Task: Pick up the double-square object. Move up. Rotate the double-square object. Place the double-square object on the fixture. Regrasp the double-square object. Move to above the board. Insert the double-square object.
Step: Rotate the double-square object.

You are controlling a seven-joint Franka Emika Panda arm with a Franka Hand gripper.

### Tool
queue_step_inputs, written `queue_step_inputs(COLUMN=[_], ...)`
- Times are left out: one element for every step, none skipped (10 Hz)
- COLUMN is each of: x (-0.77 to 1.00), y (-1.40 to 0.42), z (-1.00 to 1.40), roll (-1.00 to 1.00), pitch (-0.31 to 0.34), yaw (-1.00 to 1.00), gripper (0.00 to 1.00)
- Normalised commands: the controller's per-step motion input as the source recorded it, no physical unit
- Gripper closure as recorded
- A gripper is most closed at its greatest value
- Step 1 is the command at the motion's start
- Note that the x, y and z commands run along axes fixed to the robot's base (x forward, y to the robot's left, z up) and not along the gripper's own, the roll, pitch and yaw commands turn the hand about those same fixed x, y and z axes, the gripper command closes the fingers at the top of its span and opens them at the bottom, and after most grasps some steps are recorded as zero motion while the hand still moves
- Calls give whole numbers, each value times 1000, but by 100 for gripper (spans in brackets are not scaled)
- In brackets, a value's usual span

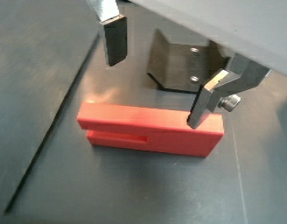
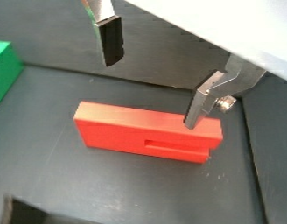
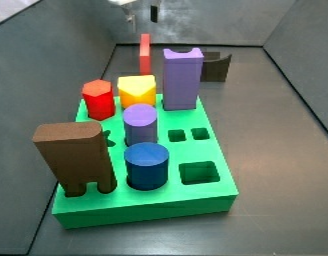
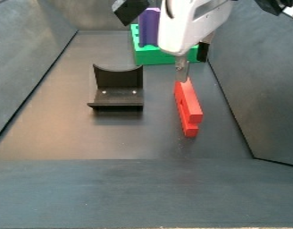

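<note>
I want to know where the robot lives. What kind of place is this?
Probably a robot test bench, maybe in a lab. A dark walled floor holds a green board with coloured pegs, a fixture and a double-square object. The gripper hangs over that object, jaws open.

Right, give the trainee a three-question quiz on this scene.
1. True or false: the gripper is shut on the double-square object.
2. Where does the object lie? A) in the board B) on the floor C) on the fixture
3. Fill in: in both wrist views one finger hangs clear above the object, the other overlaps its ____.

Key: 1 false, the fingers stand wide apart. 2 B. 3 edge.
</note>
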Motion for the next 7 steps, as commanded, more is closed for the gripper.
queue_step_inputs(x=[37, 37, 37, 37, 37, 37, 37], y=[3, 3, 4, 4, 4, 4, 4], z=[-37, -37, -36, -36, -36, -36, -35], roll=[-1, -1, -1, -1, -1, -1, -1], pitch=[-4, -4, -4, -5, -5, -5, -5], yaw=[1000, 1000, 1000, 1000, 1000, 1000, 1000], gripper=[0, 0, 0, 0, 0, 0, 0])
